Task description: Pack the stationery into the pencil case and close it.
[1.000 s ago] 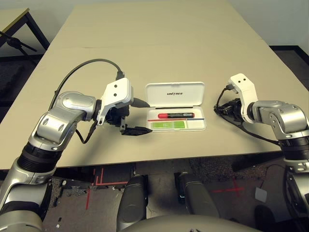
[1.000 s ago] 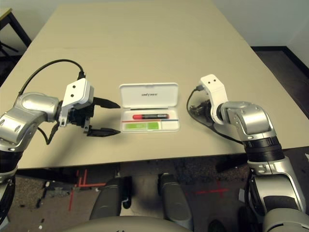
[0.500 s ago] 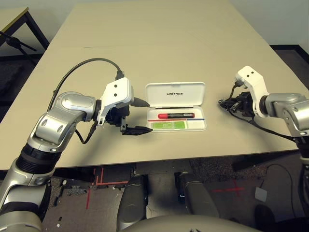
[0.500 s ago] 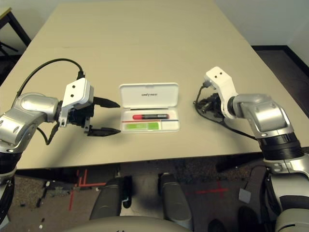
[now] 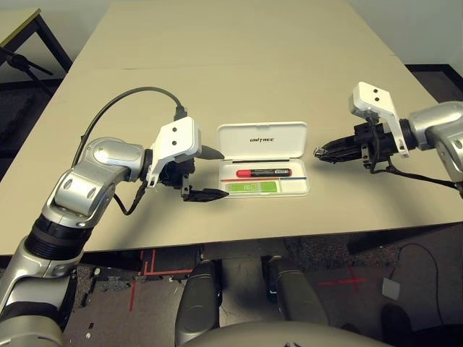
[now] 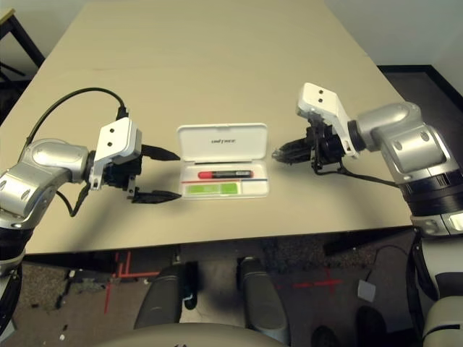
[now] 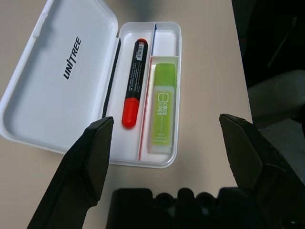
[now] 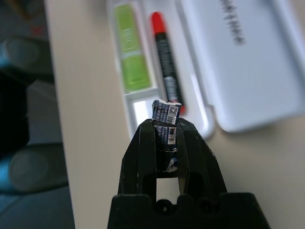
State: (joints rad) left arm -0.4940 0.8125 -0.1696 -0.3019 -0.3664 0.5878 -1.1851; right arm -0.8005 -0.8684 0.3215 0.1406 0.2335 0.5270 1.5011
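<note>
1. Pencil case (image 5: pixel 293 186) is lying open on the table (image 5: pixel 347 210), between the two grippers and near the table's front edge. Its white lid (image 5: pixel 246 149) is leaning back on the far side, showing the dark "UNITREE" print (image 5: pixel 262 140).
2. Red-and-black marker (image 7: pixel 135 83) is lying lengthwise in the long compartment next to the hinge, its red end pointing toward the robot's left.
3. Lime-green highlighter (image 7: pixel 163 109) is lying in the compartment nearer the robot, parallel to the marker. Its solid green end is facing the robot's right, where a small square compartment (image 7: pixel 166 44) is adjoining.
4. Red strip (image 7: pixel 144 109) and blue strip (image 7: pixel 154 40) are running along the divider between the marker's side and the highlighter's side.
5. Left gripper (image 6: pixel 179 177) is hovering at the case's left side, its jaws released and spreading wide, one toward the lid and one toward the near tray. Neither is touching the case.
6. Right gripper (image 8: pixel 165 124) is pointing inward, just beside the case on the robot's right. Its jaws are clenching a stubby dark-wrapped piece (image 8: pixel 165 113) with barcode labels, pinching it at their tips. The piece is sticking out past them, outside the case.
</note>
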